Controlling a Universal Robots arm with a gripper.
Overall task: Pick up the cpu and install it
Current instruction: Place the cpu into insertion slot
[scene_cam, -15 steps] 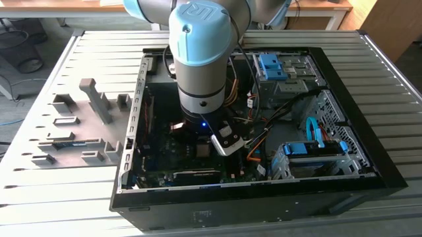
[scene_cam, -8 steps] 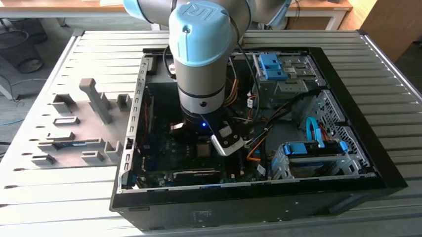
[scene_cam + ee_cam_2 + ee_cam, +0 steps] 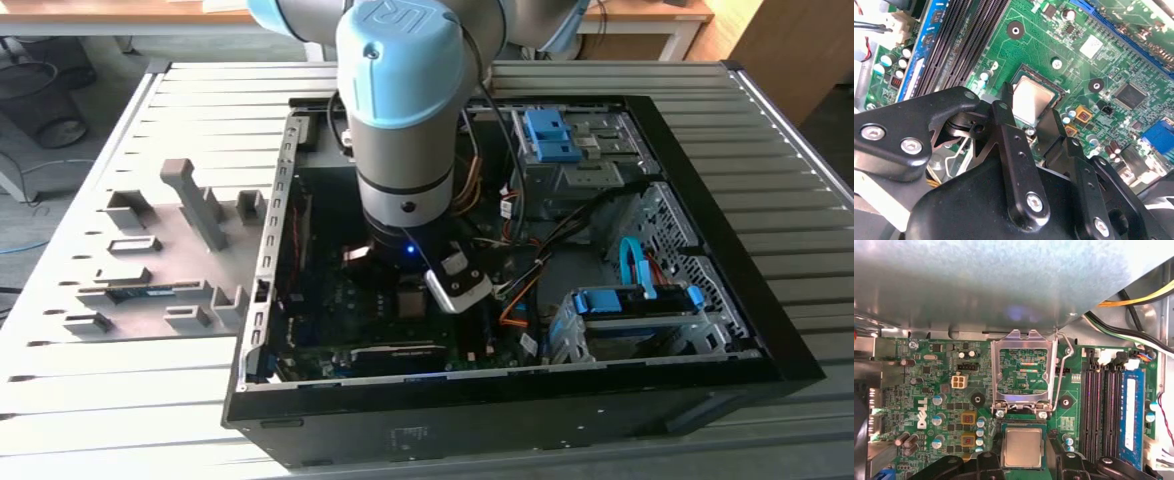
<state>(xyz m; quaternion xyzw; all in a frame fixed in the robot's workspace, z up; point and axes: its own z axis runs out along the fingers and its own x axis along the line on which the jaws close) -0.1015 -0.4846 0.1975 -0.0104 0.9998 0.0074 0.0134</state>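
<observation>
The cpu (image 3: 1023,447), a square chip with a silver lid, lies flat in its dark socket on the green motherboard (image 3: 929,390). In the second wrist view the cpu (image 3: 1031,100) sits between my two black fingers (image 3: 1006,107). My gripper (image 3: 1029,102) straddles it, closed on it, with the fingers pressed against the chip's edges. In the first wrist view the gripper (image 3: 1024,462) hangs directly over the chip. The socket's metal load plate (image 3: 1024,365) stands flipped up, its wire lever (image 3: 1066,370) raised beside it. In the exterior view the arm reaches down into the computer case (image 3: 667,130).
Black memory slots (image 3: 1099,405) and a blue memory stick (image 3: 1131,410) run beside the socket. Orange, yellow and black cables (image 3: 1144,297) hang near the case wall. Blue drive cages (image 3: 627,305) fill the case's side at the exterior view's right. A grey fixture tray (image 3: 147,260) lies outside the case.
</observation>
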